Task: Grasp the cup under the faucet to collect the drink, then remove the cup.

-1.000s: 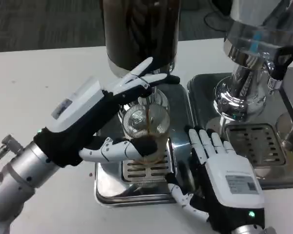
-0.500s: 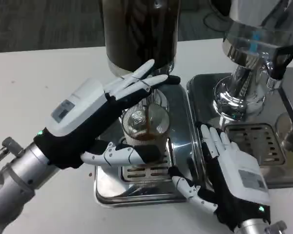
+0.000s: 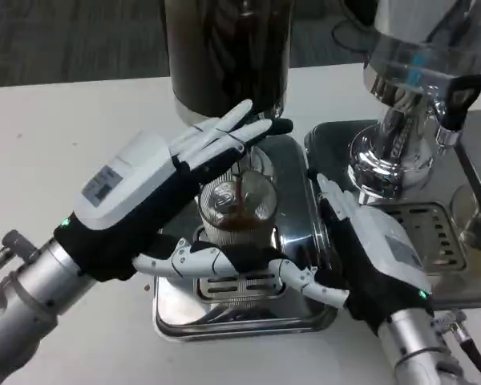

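A clear glass cup [image 3: 239, 210] stands on the grate of the silver drip tray [image 3: 224, 314] under the faucet, partly filled with brown drink. A thin brown stream [image 3: 241, 180] falls into it. My left hand [image 3: 144, 192] reaches over the cup, its straight fingers [image 3: 224, 135] lying on the black-tipped faucet lever [image 3: 277, 126]. Its thumb [image 3: 194, 258] lies in front of the cup's base. My right hand [image 3: 373, 253] stands on edge just right of the cup. Its thumb [image 3: 305, 278] stretches toward the cup's front, and its fingers [image 3: 330, 195] are apart from the glass.
The dark drink tank [image 3: 228, 48] rises right behind the cup. A second chrome dispenser [image 3: 405, 88] with a black tap and its own grated tray [image 3: 433, 233] stands close on the right. White table [image 3: 72, 120] lies open to the left.
My right hand has turned from flat on the tray onto its edge and moved left toward the cup, thumb reaching in front. The drink level has risen. My left hand stays on the lever.
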You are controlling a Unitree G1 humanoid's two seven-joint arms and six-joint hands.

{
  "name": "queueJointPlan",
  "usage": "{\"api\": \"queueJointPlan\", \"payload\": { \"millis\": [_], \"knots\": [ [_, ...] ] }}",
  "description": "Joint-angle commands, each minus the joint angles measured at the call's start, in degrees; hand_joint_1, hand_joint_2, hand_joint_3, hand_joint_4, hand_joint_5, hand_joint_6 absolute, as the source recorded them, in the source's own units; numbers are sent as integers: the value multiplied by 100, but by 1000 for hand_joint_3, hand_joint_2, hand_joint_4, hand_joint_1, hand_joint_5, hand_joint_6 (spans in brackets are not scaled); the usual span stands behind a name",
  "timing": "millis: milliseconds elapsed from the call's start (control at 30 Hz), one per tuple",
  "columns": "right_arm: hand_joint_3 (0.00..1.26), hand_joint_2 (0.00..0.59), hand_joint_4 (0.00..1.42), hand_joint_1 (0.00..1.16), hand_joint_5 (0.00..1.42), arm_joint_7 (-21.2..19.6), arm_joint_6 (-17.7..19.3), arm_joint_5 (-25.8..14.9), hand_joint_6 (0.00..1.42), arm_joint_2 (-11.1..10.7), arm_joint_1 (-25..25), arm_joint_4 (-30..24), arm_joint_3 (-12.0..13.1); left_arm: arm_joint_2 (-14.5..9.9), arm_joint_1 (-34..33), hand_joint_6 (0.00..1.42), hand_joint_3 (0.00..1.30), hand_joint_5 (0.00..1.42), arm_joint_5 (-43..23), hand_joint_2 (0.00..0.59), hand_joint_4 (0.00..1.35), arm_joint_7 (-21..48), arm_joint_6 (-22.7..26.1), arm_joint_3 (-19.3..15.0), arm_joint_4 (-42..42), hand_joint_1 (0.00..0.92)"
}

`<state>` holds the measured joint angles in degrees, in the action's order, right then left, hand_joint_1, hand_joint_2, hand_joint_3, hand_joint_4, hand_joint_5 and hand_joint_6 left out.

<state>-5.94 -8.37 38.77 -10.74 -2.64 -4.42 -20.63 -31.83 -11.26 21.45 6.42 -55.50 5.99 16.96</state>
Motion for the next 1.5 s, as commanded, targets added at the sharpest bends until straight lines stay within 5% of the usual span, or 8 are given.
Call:
{"api": "queueJointPlan", "payload": {
  "millis": [33, 567, 1500],
  "knots": [
    [0, 217, 0, 472, 0, 341, -332, -9, 0, 73, 300, 189, -30, -163, 248, 121, 138, 217, 280, 146, 2, 169, 20, 183, 89, 0],
    [0, 214, 0, 500, 0, 189, -51, -450, 0, 343, 824, 878, 52, -253, 334, 106, 197, 242, 328, 161, 15, 53, 107, 94, -38, 0],
    [0, 217, 0, 518, 0, 296, 54, -797, 0, 417, 539, 550, -79, -297, 481, 56, 160, 189, 302, 163, 0, -123, 279, -96, -156, 0]
  ]
}}
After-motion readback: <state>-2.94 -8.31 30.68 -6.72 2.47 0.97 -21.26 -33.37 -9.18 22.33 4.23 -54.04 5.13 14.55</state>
